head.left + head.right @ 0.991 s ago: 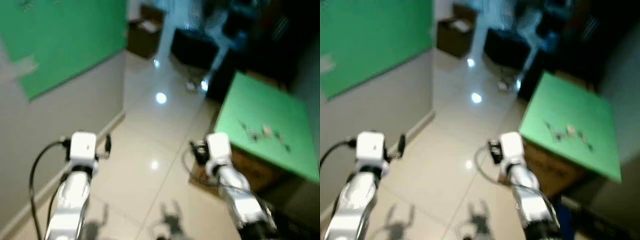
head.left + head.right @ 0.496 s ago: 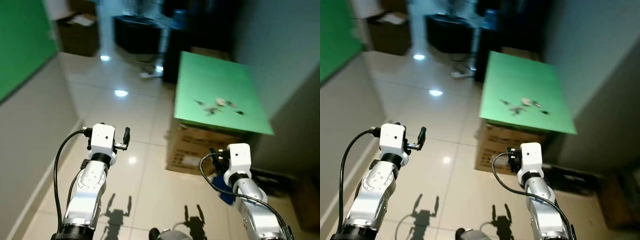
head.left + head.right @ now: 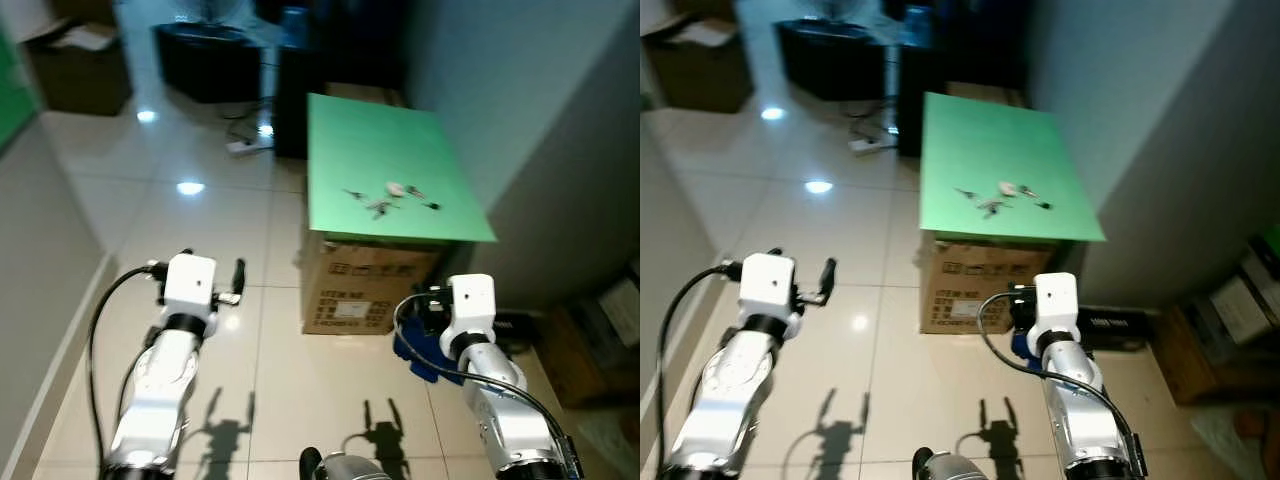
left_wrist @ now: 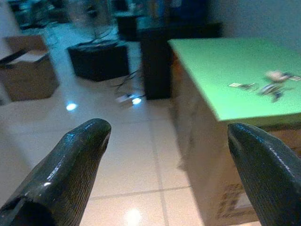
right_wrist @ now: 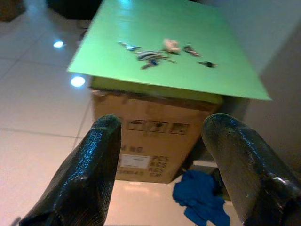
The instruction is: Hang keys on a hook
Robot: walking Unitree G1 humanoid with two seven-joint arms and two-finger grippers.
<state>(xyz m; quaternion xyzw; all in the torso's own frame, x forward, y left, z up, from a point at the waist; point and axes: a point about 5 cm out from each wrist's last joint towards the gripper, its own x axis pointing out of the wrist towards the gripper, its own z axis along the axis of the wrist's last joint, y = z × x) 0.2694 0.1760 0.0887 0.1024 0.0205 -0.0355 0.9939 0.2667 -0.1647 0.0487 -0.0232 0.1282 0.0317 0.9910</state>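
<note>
Several keys [image 3: 385,200] lie scattered on a green board [image 3: 390,140] that tops a cardboard box [image 3: 365,285] ahead of me. No hook can be made out. Both arms are held out low, short of the box. My left gripper [image 4: 168,132] is open and empty, and past its fingers [image 4: 70,169] the keys [image 4: 273,87] show on the board's near part. My right gripper [image 5: 163,125] is also open and empty, pointing at the box front, with the keys [image 5: 150,55] above and beyond it.
A blue cloth [image 3: 415,355] lies on the tiled floor at the box's right foot. A grey wall [image 3: 560,120] runs along the right. Dark furniture [image 3: 205,60], another cardboard box [image 3: 75,65] and a power strip [image 3: 245,145] stand at the back. Open floor lies left.
The view has swung to the right, so the green-topped box now sits near the middle and closer. Both grippers stay open and held in front as before.
</note>
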